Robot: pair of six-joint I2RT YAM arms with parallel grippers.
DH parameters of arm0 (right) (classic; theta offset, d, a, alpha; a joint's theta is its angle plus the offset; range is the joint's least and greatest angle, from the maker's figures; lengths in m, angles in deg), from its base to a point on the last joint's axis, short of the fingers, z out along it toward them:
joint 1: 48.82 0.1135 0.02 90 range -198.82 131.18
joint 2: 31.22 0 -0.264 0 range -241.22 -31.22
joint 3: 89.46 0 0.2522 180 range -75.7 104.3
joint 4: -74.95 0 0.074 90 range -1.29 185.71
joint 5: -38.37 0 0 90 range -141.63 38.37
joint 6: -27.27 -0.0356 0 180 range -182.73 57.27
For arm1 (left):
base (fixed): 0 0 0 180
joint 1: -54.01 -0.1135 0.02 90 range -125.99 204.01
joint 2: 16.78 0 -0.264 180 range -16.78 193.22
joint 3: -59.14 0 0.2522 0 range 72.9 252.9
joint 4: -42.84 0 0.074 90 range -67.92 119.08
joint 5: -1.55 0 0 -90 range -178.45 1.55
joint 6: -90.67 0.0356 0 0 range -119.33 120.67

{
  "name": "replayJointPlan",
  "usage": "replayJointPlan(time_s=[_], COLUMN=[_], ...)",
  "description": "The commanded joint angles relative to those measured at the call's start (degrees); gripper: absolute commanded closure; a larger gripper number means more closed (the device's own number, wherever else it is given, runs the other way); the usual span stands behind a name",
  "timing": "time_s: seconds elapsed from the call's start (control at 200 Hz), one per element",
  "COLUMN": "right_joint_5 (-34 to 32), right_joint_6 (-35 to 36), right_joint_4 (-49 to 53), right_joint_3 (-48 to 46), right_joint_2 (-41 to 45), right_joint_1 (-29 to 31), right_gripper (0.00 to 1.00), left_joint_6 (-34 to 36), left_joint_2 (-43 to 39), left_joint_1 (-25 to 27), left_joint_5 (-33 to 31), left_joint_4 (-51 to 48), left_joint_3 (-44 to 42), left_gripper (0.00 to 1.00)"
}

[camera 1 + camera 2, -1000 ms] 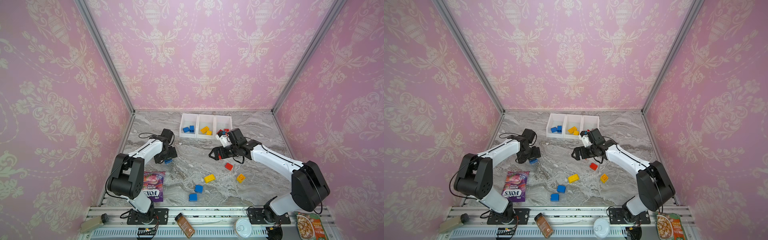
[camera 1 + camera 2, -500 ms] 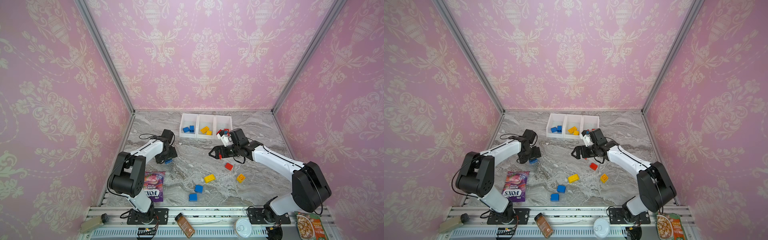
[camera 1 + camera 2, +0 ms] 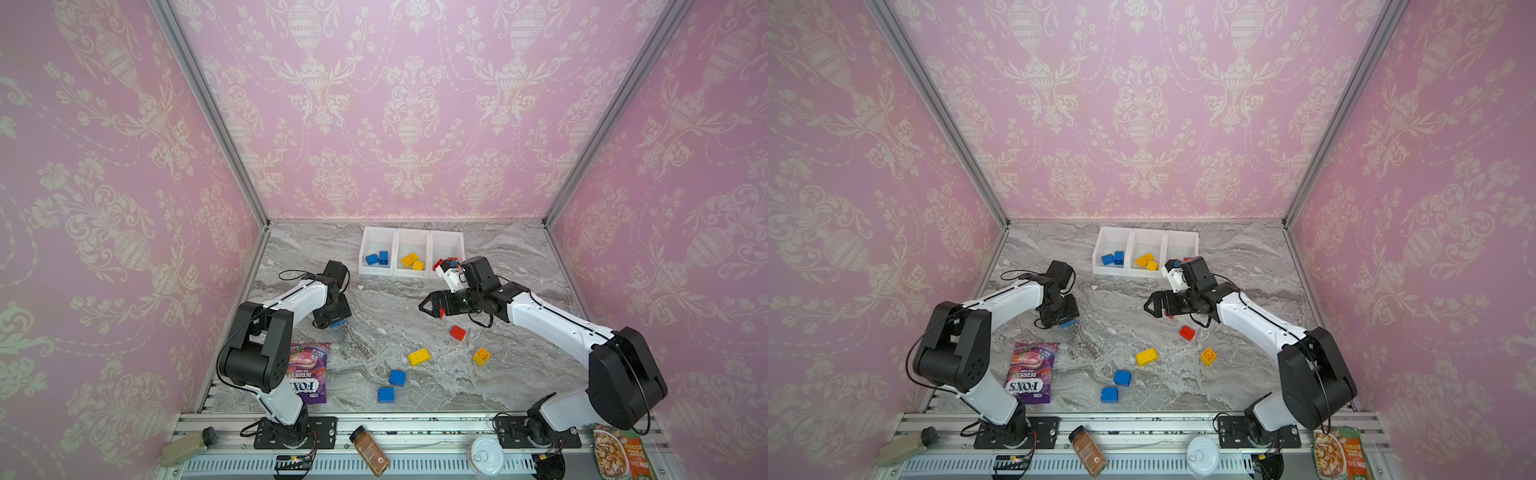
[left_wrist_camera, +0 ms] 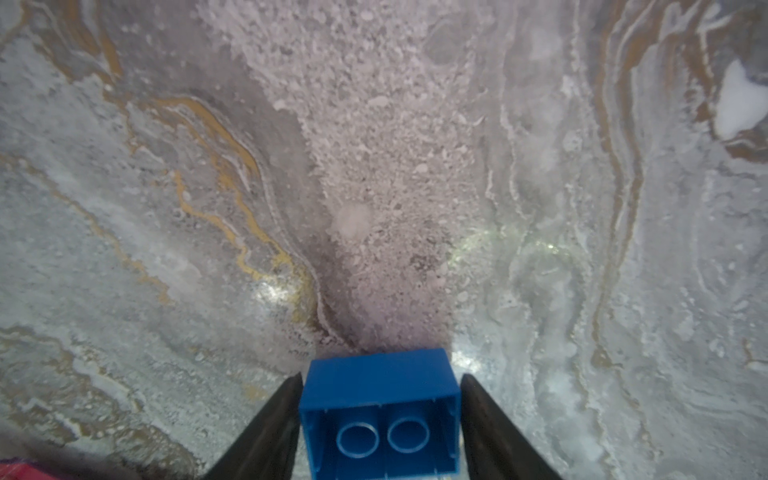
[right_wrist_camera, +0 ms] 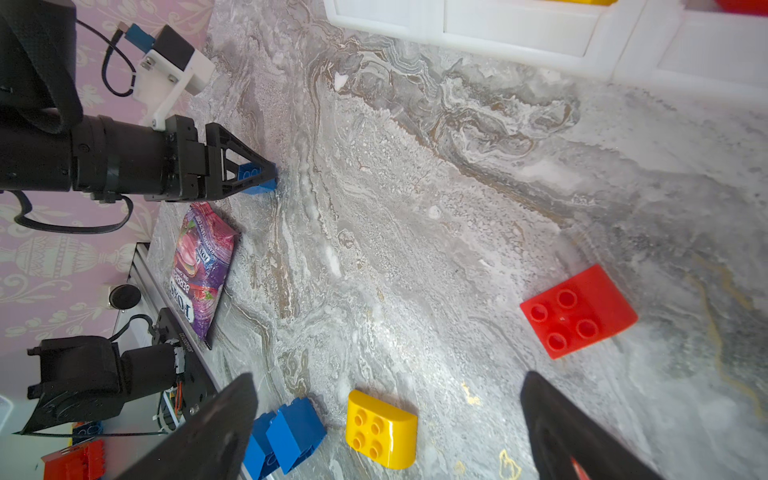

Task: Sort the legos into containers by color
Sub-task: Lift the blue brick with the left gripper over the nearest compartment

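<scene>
The left gripper (image 4: 381, 374) has its two black fingers closed against opposite side walls of a small blue plastic studded brick (image 4: 380, 415). The brick's hollow underside faces the wrist camera, and it sits low against the grey marbled tabletop (image 4: 374, 166); whether it has cleared the surface cannot be told. A purple crinkled plastic candy bag (image 3: 307, 370) lies near this gripper, on the side toward its arm's base. The right gripper (image 5: 386, 376) hangs above the table with its fingers spread wide and nothing between them. Just beside it, toward its own arm's base, lies a red square plastic brick (image 3: 457, 333). Farther out the same way lie a yellow oblong brick (image 3: 419, 357), a yellow square brick (image 3: 481, 356) and two loose blue bricks (image 3: 397, 377) close together, all apart from both grippers. Beyond the right gripper, toward the back wall, stands a row of three joined white plastic open bins (image 3: 411, 272). The bin on the left gripper's side holds two binned blue bricks (image 3: 377, 258), the middle one holds two binned yellow bricks (image 3: 411, 261), and the last holds red pieces (image 3: 438, 264) partly hidden by the right wrist.
</scene>
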Motion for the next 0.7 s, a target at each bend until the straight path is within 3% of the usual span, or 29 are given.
replayJointPlan(time_s=[0.0,0.21,0.395,0.695], right_joint_5=[-0.49,-0.46,-0.58,-0.20], right_joint_6=[-1.16,-1.55,-1.55,-2.73], right_joint_4=[-0.66,-1.35,-1.45,-2.46], right_joint_3=[-0.88,-1.19,-1.82,-4.25], right_joint_2=[1.48,1.96,2.39,3.76], right_joint_1=[-0.36,-0.59,-0.75,-1.71], right_gripper=[0.00,0.00,0.00,0.00], left_joint_6=[-0.51,-0.28,-0.37,1.21], left_joint_2=[0.45,0.02,-1.40,-3.35], left_joint_1=[0.41,0.44,0.63,4.82], left_joint_5=[-1.43,-1.76,-1.50,-3.78], left_joint_4=[-0.14,-0.40,-0.72,-2.63], left_joint_3=[-0.82,-0.81,-0.45,9.36], left_gripper=[0.43,0.52,0.54,0.54])
